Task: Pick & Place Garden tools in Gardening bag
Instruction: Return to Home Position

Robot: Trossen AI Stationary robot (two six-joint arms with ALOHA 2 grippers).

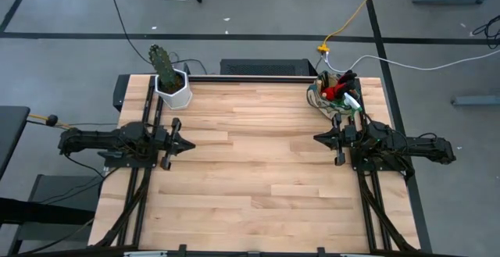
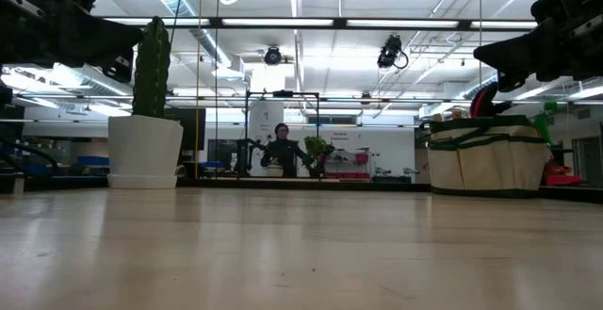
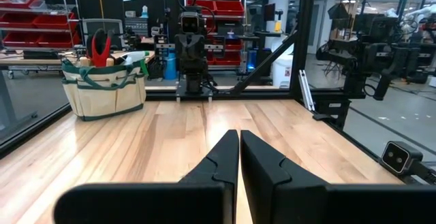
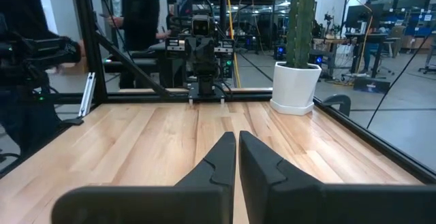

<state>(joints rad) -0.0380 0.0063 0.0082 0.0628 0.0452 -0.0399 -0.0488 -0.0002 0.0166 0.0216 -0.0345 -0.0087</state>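
So from overhead, the left gripper (image 1: 187,144) and right gripper (image 1: 319,138) sit pulled back at their own sides of the wooden table (image 1: 258,171), tips pointing at each other across bare boards, well apart. Both pairs of fingers are pressed together with nothing between them. The gardening bag (image 1: 334,94) is at the far corner just beyond the right gripper's fingers, off to their side; red gloves (image 1: 334,91) poke out the top, but the rest of what's stuffed in there is too small to sort out. A white pot with a cactus (image 1: 172,85) stands at the opposite far corner, beyond the left fingers.

Low view: only dark chunks of the arms show at the upper corners, fingertips pointing inward. The bag (image 2: 488,155) stands upright, partly behind the right arm. A person is visible far off in the room, hard to make out.

Left wrist view: the fingers (image 3: 221,157) are closed tight, empty. The bag (image 3: 103,88) stands well ahead and to one side, with red handles and something green sticking up.

Right wrist view: the fingers (image 4: 216,159) are shut too, holding nothing; the pot (image 4: 296,86) is ahead.
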